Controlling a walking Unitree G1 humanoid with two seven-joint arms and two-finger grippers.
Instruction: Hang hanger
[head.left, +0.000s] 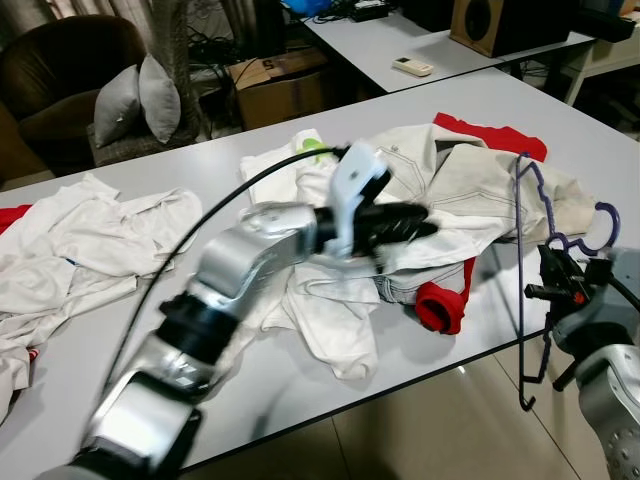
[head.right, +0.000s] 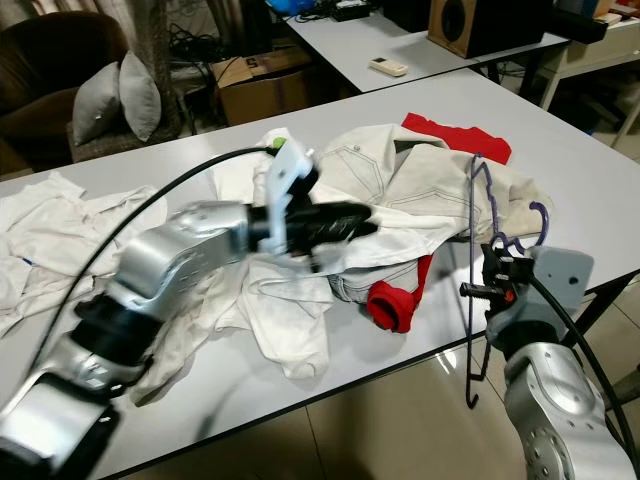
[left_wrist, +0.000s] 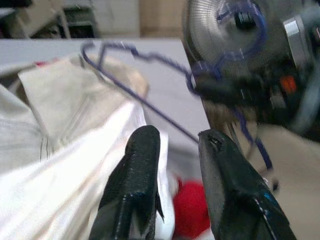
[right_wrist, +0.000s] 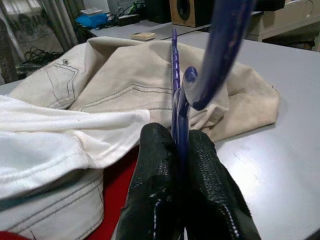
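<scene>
Hanger (right_wrist: 176, 85), purple wire, stood upright clamped between the right gripper's (right_wrist: 180, 150) fingers at the table's (head.left: 560, 110) near edge, its lower end hanging past the rim. Just beyond the gripper lay a beige garment partly under white clothes (head.left: 90, 240). The left gripper (left_wrist: 175, 150) hovered over the heap, fingers apart, blurred. Armchair (head.left: 60, 70) and cushions (head.left: 140, 95) stood behind.

Silver segmented arms with black joints are seen; a black cable (head.left: 180, 250) is routed along the left arm (head.left: 230, 285).
</scene>
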